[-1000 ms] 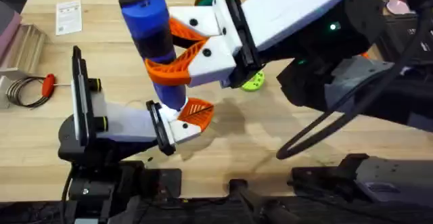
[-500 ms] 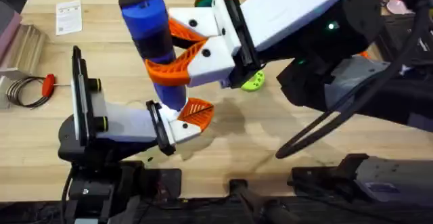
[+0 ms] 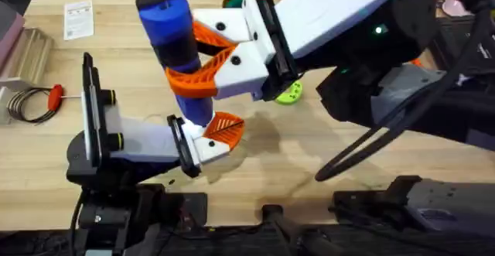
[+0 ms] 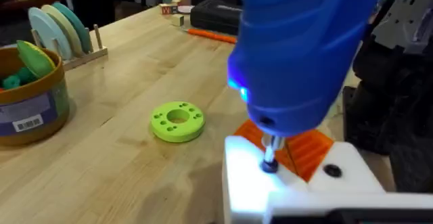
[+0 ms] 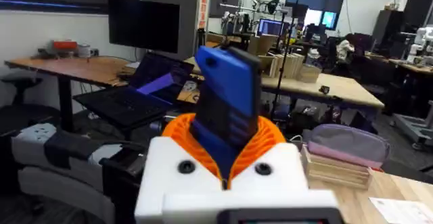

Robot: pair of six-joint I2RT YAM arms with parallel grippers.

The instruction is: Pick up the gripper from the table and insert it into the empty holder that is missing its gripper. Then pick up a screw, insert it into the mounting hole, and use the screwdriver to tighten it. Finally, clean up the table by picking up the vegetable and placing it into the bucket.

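Clenched around the blue screwdriver (image 3: 172, 35), the right jaws (image 3: 203, 59) hold it upright, its tip pressed onto the white holder (image 4: 284, 190) of the left jaws (image 3: 213, 136), beside the orange gripper (image 3: 224, 127). Whether the left jaws are parted cannot be told. A green disc (image 4: 177, 121) lies on the tabletop (image 4: 135, 82) near the bucket (image 4: 30, 95).

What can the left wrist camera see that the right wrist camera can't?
Left wrist only: the screwdriver's tip lit up and pressed down on the white holder, the green disc on the table, and the bucket holding toy foods.

Right wrist only: the right gripper clamped around the screwdriver's body, with desks and monitors in the room behind.

Both: the blue screwdriver.
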